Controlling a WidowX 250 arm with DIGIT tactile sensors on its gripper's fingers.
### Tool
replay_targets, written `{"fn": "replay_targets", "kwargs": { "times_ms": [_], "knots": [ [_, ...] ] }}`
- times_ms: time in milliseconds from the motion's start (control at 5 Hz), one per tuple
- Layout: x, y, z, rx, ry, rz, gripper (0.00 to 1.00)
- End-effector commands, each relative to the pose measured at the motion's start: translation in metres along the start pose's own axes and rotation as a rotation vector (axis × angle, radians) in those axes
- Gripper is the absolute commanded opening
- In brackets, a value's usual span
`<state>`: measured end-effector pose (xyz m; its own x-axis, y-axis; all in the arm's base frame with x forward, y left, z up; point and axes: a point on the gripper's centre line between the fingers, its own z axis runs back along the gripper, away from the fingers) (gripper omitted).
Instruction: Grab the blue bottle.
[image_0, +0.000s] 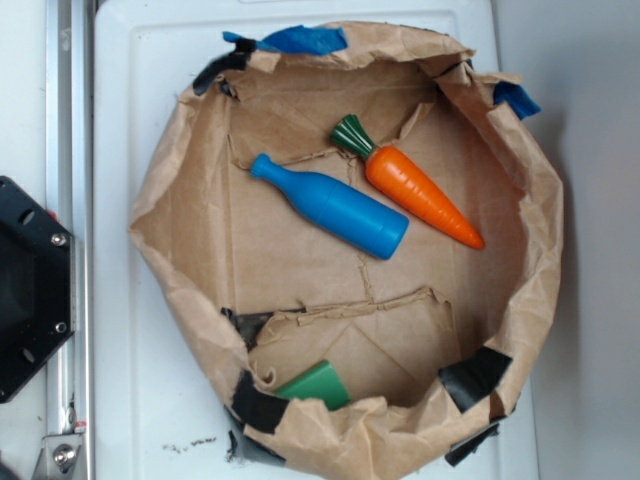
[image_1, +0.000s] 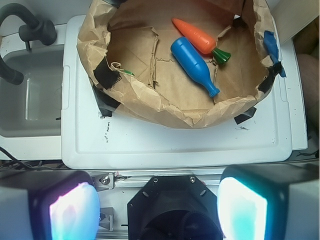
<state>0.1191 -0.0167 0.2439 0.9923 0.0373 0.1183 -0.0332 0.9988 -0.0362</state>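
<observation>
Flat green plastic piece (image_0: 318, 385) is half tucked under the crumpled brown paper wall (image_0: 330, 425), so can't tell what it is.

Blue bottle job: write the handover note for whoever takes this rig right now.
Gripper: open, empty, held back off the white tray, short of the paper-lined bin.
Blue bottle: lying on its side on the paper floor of the bin, neck toward the robot side. The orange carrot lies alongside it, close by near the bottle's base.
A green piece sits tucked under the paper fold at the bin's edge.
Done: nothing yet; bottle untouched.
Left: reach in, close on the bottle's body, lift, avoiding the carrot.
</observation>
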Motion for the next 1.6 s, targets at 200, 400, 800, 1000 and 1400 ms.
{"fn": "replay_targets", "kwargs": {
  "times_ms": [200,400,800,1000,1400],
  "knots": [
    [0.032,-0.006,-0.017,-0.028,0.018,-0.122,1.00],
    [0.061,-0.005,-0.034,-0.035,0.053,-0.155,1.00],
    [0.104,0.005,-0.080,-0.111,0.008,-0.312,1.00],
    [0.123,0.019,-0.110,-0.102,-0.059,-0.410,1.00],
    [0.144,0.044,-0.147,-0.083,-0.106,-0.409,1.00]
  ]
}}
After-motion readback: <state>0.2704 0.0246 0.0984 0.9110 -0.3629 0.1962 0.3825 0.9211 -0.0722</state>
